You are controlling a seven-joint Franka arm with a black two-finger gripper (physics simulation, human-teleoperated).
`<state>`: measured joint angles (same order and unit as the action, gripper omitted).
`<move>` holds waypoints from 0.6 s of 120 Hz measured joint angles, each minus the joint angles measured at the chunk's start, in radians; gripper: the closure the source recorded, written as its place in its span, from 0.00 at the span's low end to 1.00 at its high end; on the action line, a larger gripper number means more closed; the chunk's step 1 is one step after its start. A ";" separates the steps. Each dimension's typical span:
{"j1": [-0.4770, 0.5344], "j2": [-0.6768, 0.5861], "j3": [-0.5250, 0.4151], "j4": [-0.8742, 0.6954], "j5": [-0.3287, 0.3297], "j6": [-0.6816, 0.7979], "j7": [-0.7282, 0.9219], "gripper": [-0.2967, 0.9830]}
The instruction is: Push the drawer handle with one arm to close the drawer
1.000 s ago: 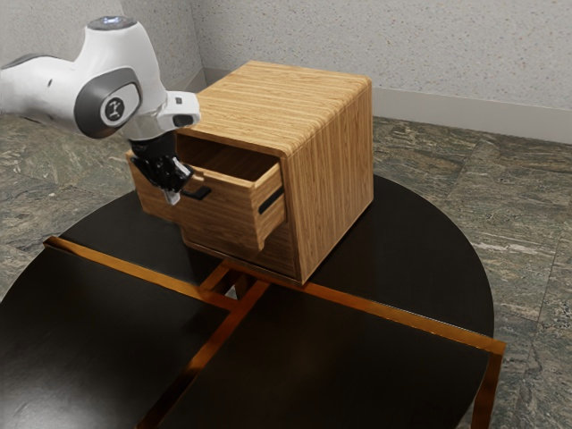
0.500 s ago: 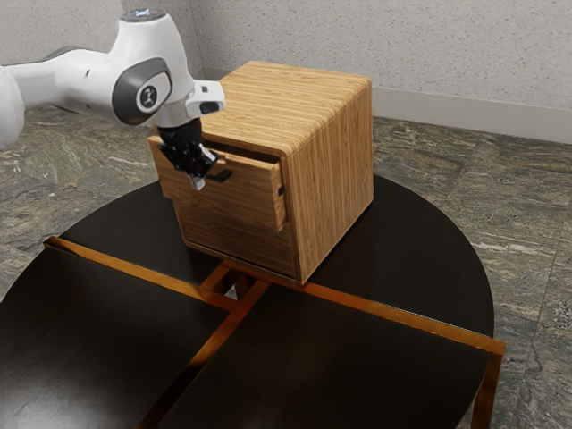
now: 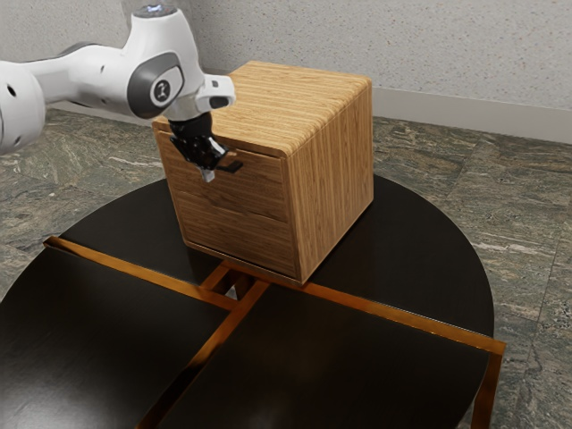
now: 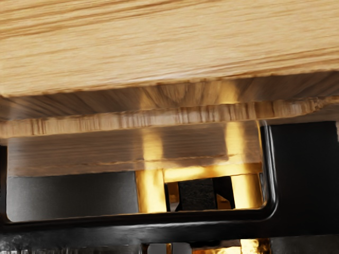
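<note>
Exterior view: see one claw (image 3: 209, 173) at one handle (image 3: 233, 167), can't tell how wide; see one drawer (image 3: 259, 190) about flush in one far cabinet (image 3: 329, 170).

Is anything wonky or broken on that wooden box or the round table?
No, nothing stands out. The box stands upright on the table, its drawer looks about level with the front, and I see no cracks or spills.

No text, brand, number or sign is readable.
</note>
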<state>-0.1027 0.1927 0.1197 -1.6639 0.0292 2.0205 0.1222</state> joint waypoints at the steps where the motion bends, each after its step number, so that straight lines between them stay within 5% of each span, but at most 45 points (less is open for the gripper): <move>1: 0.000 -0.008 0.000 -0.007 -0.002 -0.001 0.001 0.85; 17: 0.010 -0.206 -0.011 -0.120 -0.016 -0.076 -0.003 0.85; 32: 0.026 -0.262 -0.056 0.073 0.012 -0.272 -0.021 0.83; 44: -0.015 -0.232 -0.068 0.203 0.031 -0.414 -0.033 0.67; 72: -0.059 -0.217 -0.066 0.227 0.009 -0.539 -0.053 0.38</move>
<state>-0.1620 -0.0243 0.0539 -1.4365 0.0381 1.4811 0.0695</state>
